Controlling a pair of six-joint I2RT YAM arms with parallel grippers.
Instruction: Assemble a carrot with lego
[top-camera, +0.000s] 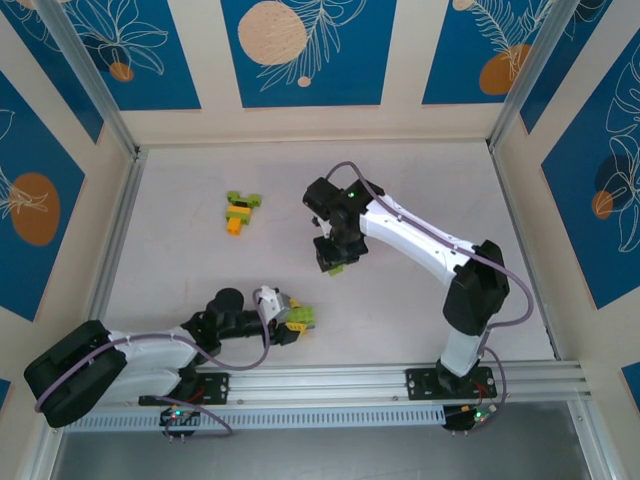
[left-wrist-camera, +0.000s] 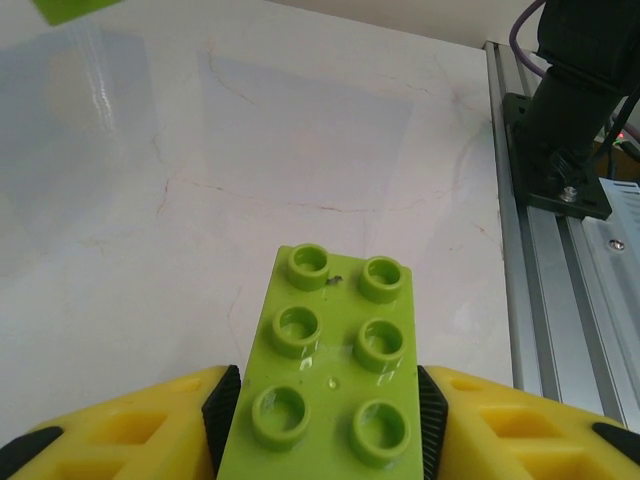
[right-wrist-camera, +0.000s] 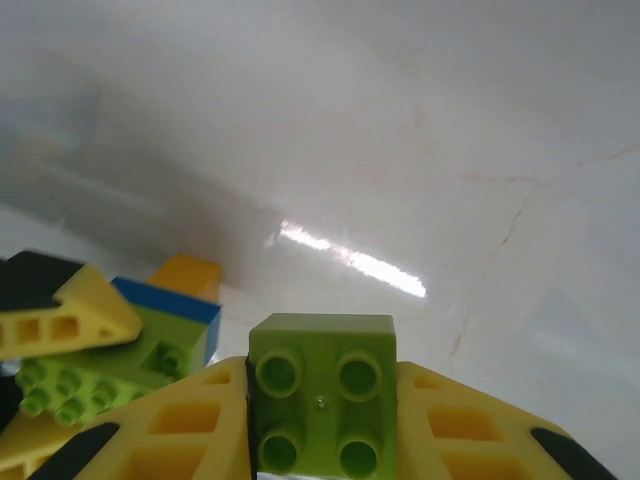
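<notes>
My left fingers (top-camera: 288, 322) sit low near the rail (top-camera: 330, 385), pinching a lime six-stud brick (left-wrist-camera: 335, 370). On the left wrist view the black pads (left-wrist-camera: 222, 420) press its two long sides, and the brick juts forward over the worktop (left-wrist-camera: 150, 250). My right fingers (top-camera: 336, 256) hang over mid-worktop, closed on a lime four-stud brick (right-wrist-camera: 322, 400). Its studs face the camera and it is clamped between the yellow inner faces.

The rest of the lego, a small pile (top-camera: 241, 211) of lime and orange bricks, lies toward the back left, well apart from both arms.

The top view gives me that layout, but the grips are too small to judge there; the wrist views settle them. The right wrist view also catches blue, orange and lime pieces (right-wrist-camera: 170, 310) at its left edge. I cannot tell how they join.
</notes>
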